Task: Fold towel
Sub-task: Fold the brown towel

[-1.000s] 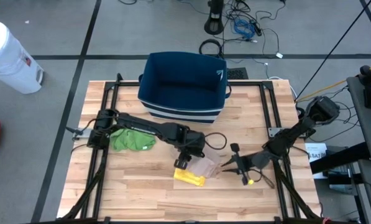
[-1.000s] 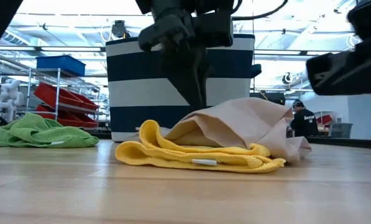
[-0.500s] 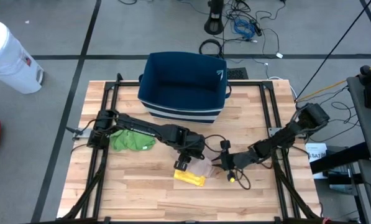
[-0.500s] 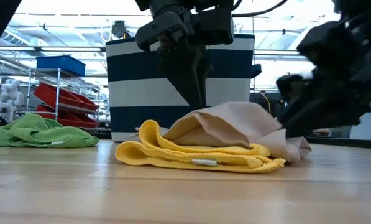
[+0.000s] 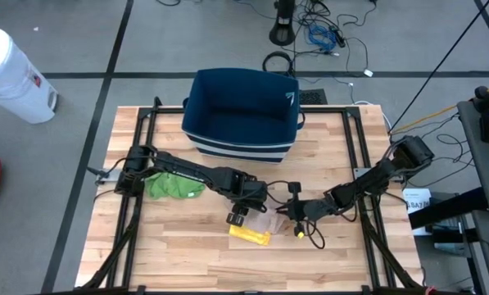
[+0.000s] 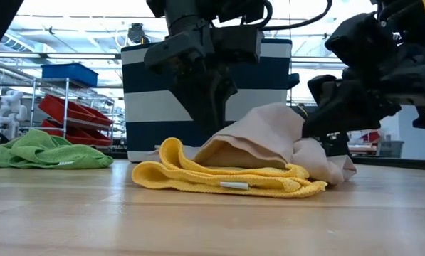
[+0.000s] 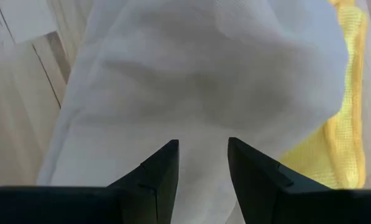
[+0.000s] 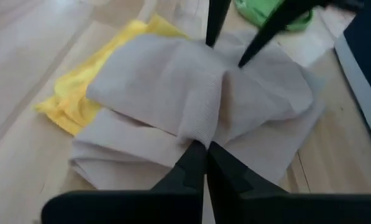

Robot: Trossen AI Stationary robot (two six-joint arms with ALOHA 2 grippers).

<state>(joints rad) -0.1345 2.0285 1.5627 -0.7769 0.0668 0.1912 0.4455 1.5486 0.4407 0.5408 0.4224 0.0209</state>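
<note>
A beige towel (image 5: 269,221) lies crumpled on the table, with its left part on top of a yellow towel (image 5: 251,235) (image 6: 219,181). My left gripper (image 5: 242,210) (image 7: 202,144) stands open over the beige towel's left part (image 7: 204,74), fingers pointing down. My right gripper (image 5: 287,211) (image 8: 205,146) is at the towel's right side and is shut on a fold of it. The low view shows the beige towel (image 6: 262,139) humped up between the two grippers. My left gripper has its open fingers (image 7: 163,168) right at the beige towel's surface; I cannot tell whether they touch it. My right gripper pinches a raised fold (image 8: 201,127) at the beige towel's right side between its two fingers, coming slanting down from the table's right. The fold is drawn up (image 6: 287,117), and the rest of the towel lies on the table and the yellow towel.
A dark blue striped basket (image 5: 242,111) stands at the table's far middle. A green cloth (image 5: 174,185) lies left of the towels, under the left arm. Bare wood shows along the near edge (image 5: 195,262). Black rails run along both table sides.
My right gripper has moved toward the table's left, from clear of the towels up to the beige towel's right side, and has taken hold of a fold there. The towel's right part now stands a little higher. My left gripper has stayed over the towel's left part.
</note>
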